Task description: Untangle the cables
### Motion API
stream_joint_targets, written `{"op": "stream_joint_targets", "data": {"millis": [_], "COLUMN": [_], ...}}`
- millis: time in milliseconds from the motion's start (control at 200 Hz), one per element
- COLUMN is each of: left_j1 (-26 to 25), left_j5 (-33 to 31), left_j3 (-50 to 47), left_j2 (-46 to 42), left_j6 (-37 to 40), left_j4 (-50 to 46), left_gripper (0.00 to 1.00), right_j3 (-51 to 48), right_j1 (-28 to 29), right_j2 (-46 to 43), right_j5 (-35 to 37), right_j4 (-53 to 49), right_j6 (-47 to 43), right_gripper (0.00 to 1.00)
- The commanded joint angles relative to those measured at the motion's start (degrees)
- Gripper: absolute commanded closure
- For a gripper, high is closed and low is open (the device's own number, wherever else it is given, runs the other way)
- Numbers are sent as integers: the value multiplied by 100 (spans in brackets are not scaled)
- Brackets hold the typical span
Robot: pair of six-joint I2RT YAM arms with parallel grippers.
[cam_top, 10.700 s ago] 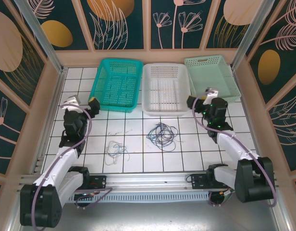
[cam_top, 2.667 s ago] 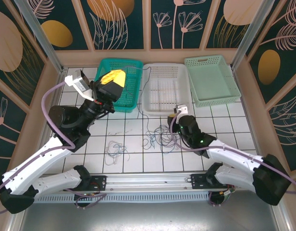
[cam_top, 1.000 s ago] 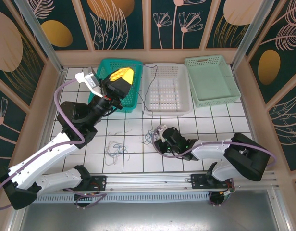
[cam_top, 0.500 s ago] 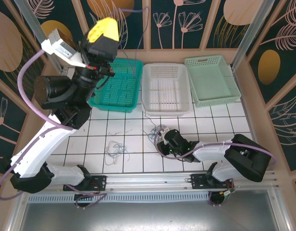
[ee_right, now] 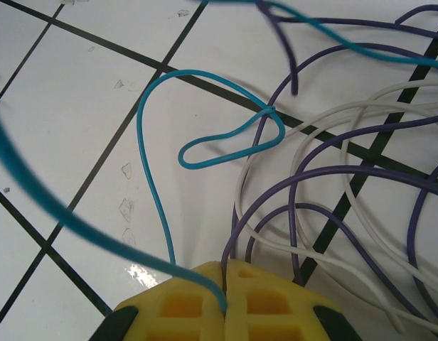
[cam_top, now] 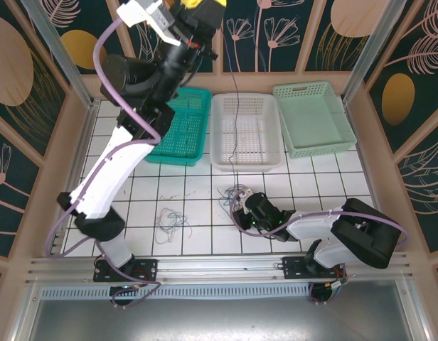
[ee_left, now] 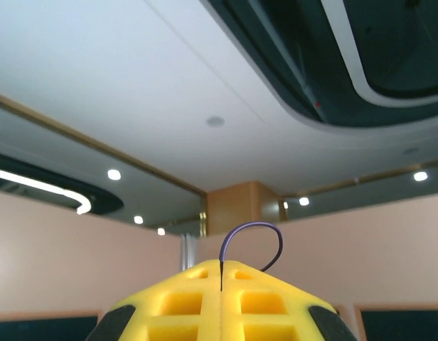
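The cables lie in a tangle (cam_top: 232,194) on the white tiled floor, with purple (ee_right: 333,170), teal (ee_right: 151,206) and white (ee_right: 304,259) strands looping over each other. My right gripper (cam_top: 242,207) sits low in this tangle. Its yellow fingers (ee_right: 225,284) are shut, with a teal and a purple strand pinched in the seam. My left gripper (cam_top: 202,4) is raised high at the back. It is shut (ee_left: 221,273) on one purple cable (ee_left: 254,229), which hangs as a thin line (cam_top: 234,106) down to the tangle.
Three baskets stand along the back: teal (cam_top: 173,124), white (cam_top: 265,153) and mint green (cam_top: 311,117). The hanging cable passes in front of the white one. A small pale cable bundle (cam_top: 171,222) lies apart on the tiles at the left front.
My left arm has risen much higher and towards the back, drawing the purple cable up out of the tangle. My right gripper has closed and stayed down in the tangle.
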Motion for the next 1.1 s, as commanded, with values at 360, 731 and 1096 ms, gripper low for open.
{"op": "stream_joint_targets", "data": {"millis": [360, 731, 1096], "left_j1": [384, 381, 382], "left_j5": [334, 438, 541], "left_j3": [-1276, -492, -1514], "left_j2": [331, 909, 252], "left_j6": [-820, -999, -1063], "left_j4": [1370, 1291, 1643], "left_gripper": [100, 100, 100], "right_j3": [239, 522, 450], "right_j1": [62, 101, -111], "right_j2": [-717, -533, -2854], "right_j5": [-207, -251, 351], "right_j4": [-435, -824, -1887], "right_j6": [-7, -72, 89], "right_gripper": [100, 88, 19]}}
